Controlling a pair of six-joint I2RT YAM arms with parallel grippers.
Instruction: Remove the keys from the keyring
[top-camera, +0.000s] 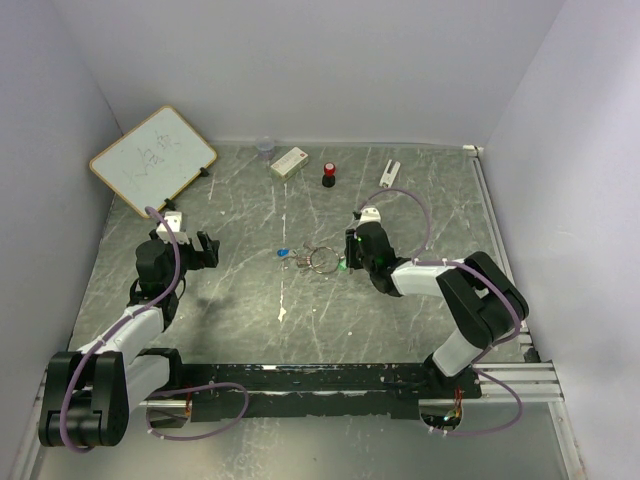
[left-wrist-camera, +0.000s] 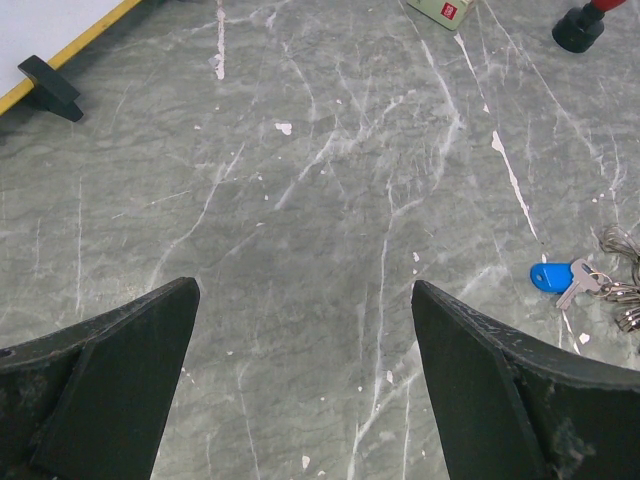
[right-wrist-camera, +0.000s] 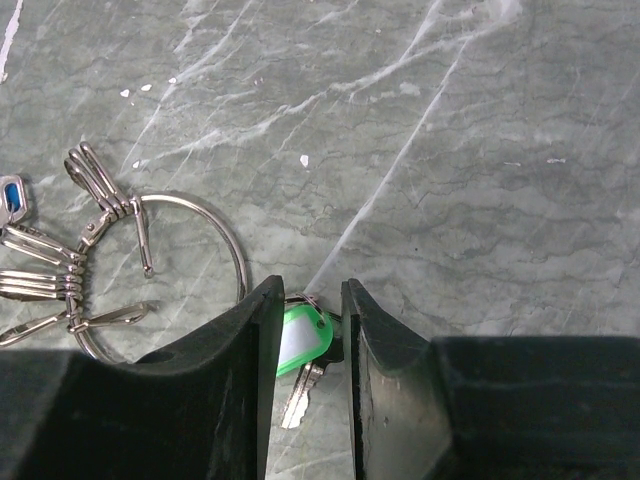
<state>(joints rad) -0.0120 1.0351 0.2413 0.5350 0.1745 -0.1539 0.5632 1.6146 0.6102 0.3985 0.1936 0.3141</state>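
Observation:
The keyring (right-wrist-camera: 238, 250), a thin silvery wire ring, lies flat on the grey marbled table (top-camera: 250, 310) at its middle (top-camera: 318, 259). Several small clips and keys hang on its left side. A blue-headed key (top-camera: 283, 252) lies at the left end of the bunch; it also shows in the left wrist view (left-wrist-camera: 549, 277) and the right wrist view (right-wrist-camera: 10, 195). A green-headed key (right-wrist-camera: 300, 338) sits at the ring's right. My right gripper (right-wrist-camera: 308, 300) is down on the table (top-camera: 352, 262), its jaws closed narrowly around the green head. My left gripper (top-camera: 207, 249) is wide open and empty (left-wrist-camera: 305, 300), well left of the keys.
A whiteboard (top-camera: 152, 158) leans at the back left. A white box (top-camera: 289, 161), a red-capped black knob (top-camera: 329, 176), a small clear cup (top-camera: 265, 147) and a white strip (top-camera: 389, 172) stand along the back. White walls enclose the table.

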